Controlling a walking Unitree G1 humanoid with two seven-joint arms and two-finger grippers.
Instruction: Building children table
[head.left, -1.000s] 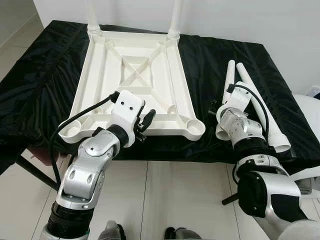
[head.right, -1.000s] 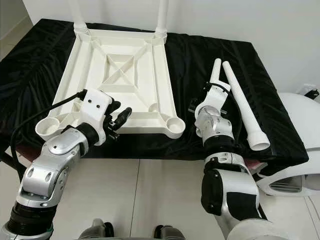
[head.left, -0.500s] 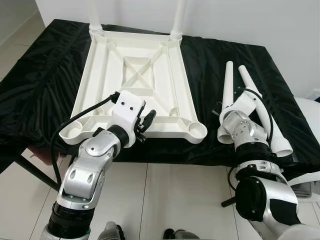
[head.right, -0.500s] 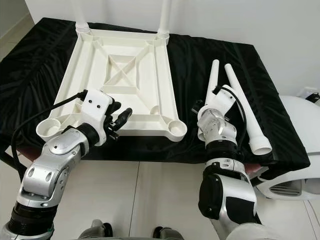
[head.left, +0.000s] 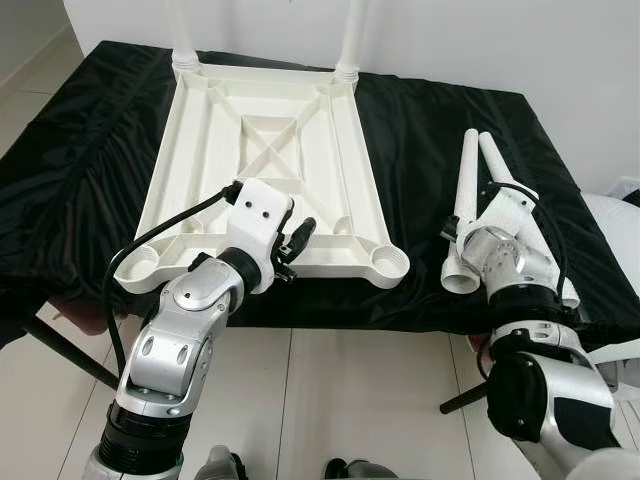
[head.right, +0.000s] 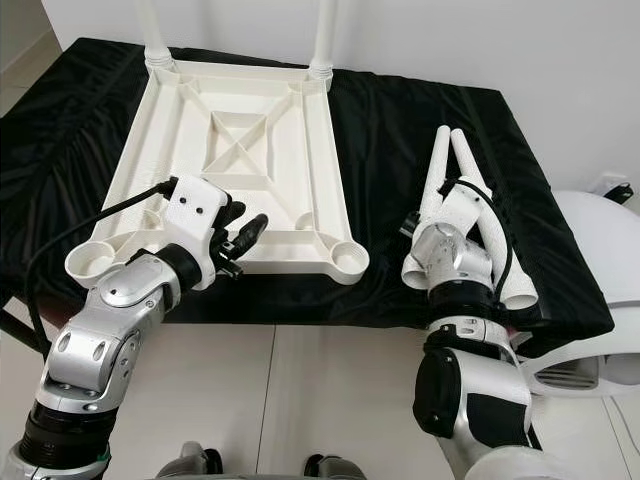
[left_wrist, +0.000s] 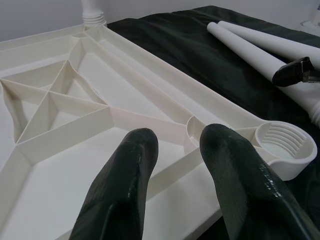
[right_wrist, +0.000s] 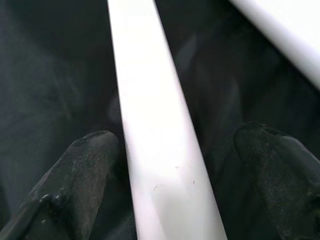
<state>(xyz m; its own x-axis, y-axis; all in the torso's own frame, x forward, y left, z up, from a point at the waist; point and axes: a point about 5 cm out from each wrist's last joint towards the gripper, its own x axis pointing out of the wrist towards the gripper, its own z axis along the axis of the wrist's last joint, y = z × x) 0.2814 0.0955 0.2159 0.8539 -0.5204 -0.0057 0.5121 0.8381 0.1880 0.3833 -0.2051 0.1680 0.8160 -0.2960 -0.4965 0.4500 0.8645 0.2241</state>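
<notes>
Straddling a lengthwise leg (right_wrist: 160, 150), right gripper (right_wrist: 175, 165) gapes.

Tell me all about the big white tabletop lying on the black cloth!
The tabletop is white, looks like plastic, and lies upside down on the black cloth. Its underside shows raised ribs that cross in an X in the middle. Each near corner has a round, empty socket. At the two far corners, white legs already stand upright. The left gripper hovers open over its near edge; whether they touch cannot be told.
</notes>
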